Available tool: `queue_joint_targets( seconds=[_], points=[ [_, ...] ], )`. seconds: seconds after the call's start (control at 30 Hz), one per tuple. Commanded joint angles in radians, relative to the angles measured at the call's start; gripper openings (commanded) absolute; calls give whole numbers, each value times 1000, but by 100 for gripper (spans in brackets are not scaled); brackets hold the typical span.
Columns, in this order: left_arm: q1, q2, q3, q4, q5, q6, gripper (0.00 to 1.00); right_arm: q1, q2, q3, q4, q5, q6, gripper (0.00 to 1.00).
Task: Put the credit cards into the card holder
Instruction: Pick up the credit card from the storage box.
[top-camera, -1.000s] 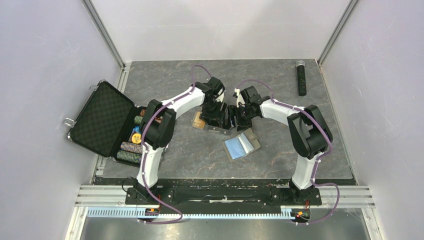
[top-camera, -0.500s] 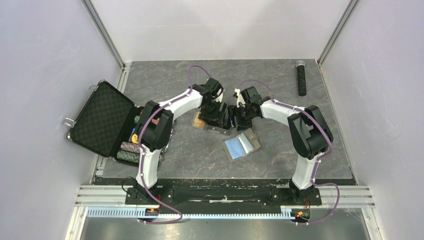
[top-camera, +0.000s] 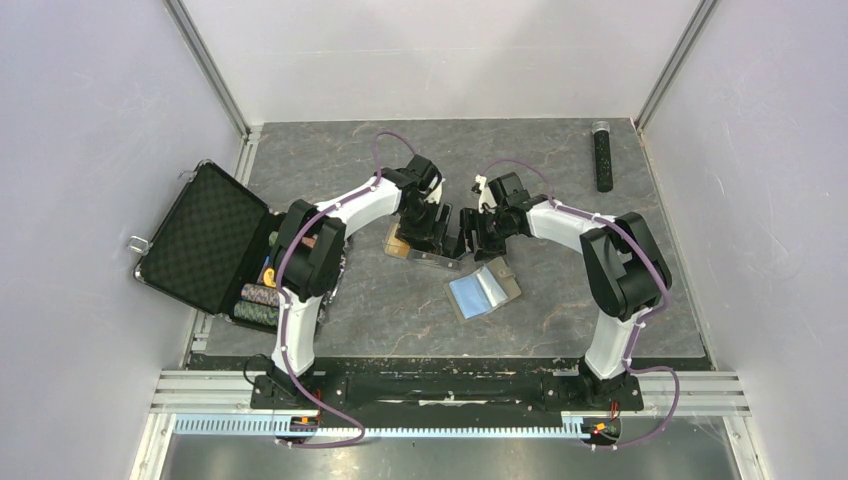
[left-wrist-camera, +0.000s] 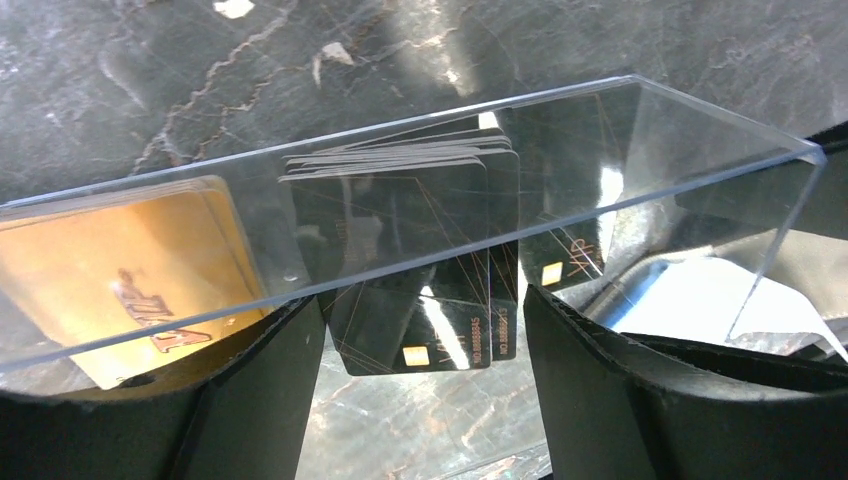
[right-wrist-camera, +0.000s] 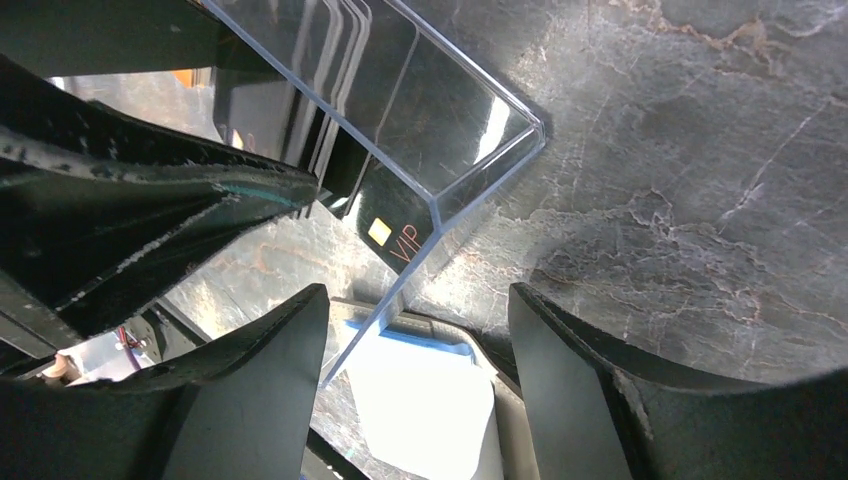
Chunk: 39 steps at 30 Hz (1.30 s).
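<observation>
Meeting at mid-desk, left pincer and right pincer both stand wide at a clear box, credit cards and dark cards showing through its wall; the card holder lies open toward the near edge, blue side up.

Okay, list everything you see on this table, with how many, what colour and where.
table: one, dark marbled
case: one, black, open, left edge
chips: several rows, mixed colours, in the case
box: one, clear, centre
gold cards: small stack, seen through the box
dark cards: several, beside the gold ones
wallet: one, grey-brown, blue inside, open, nearer than the box
bar: one, black, far right
left tool: black, jaws apart, at the box
right tool: black, jaws apart, at the box
</observation>
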Motion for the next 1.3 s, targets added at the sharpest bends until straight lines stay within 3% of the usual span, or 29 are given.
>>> queue_joint_targets(
  seconds=[0.0, 0.4, 0.6, 0.9, 1.27],
  points=[
    [-16, -5, 14, 44, 97, -7, 78, -6, -46, -5, 47, -48, 26, 69],
    [-1, -118, -10, 79, 21, 1, 86, -14, -59, -12, 54, -50, 31, 71],
    [33, -133, -58, 122, 52, -21, 88, -21, -73, -24, 70, -56, 44, 71],
    [43, -53, -66, 141, 153, -28, 81, -35, -73, -34, 94, -79, 65, 70],
    [15, -4, -60, 129, 160, -12, 77, -38, -61, -32, 101, -91, 70, 68]
  ],
)
